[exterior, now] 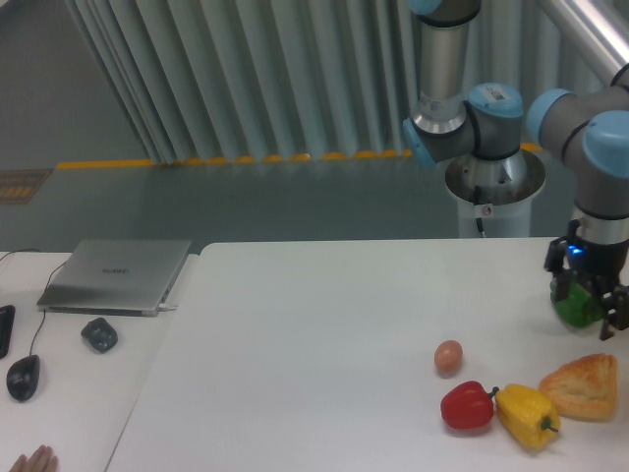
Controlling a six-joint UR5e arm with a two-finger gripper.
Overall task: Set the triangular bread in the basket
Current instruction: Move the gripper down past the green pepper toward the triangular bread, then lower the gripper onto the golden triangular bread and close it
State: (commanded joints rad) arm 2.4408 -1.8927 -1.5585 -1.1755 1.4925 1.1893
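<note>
The triangular bread (582,385), a golden wedge with a browned top, lies flat near the table's right front corner. My gripper (587,306) hangs behind it near the right edge, high above the table. Its dark fingers stand apart, open, in front of a green bell pepper (576,308) that they partly hide. Nothing is held. The basket is out of view.
A yellow bell pepper (526,413) touches the bread's left side, with a red bell pepper (467,405) beside it and a brown egg (448,356) just behind. On the left sit a laptop (118,273), a mouse (23,377) and a dark lump (98,334). A hand (29,459) shows at the bottom left.
</note>
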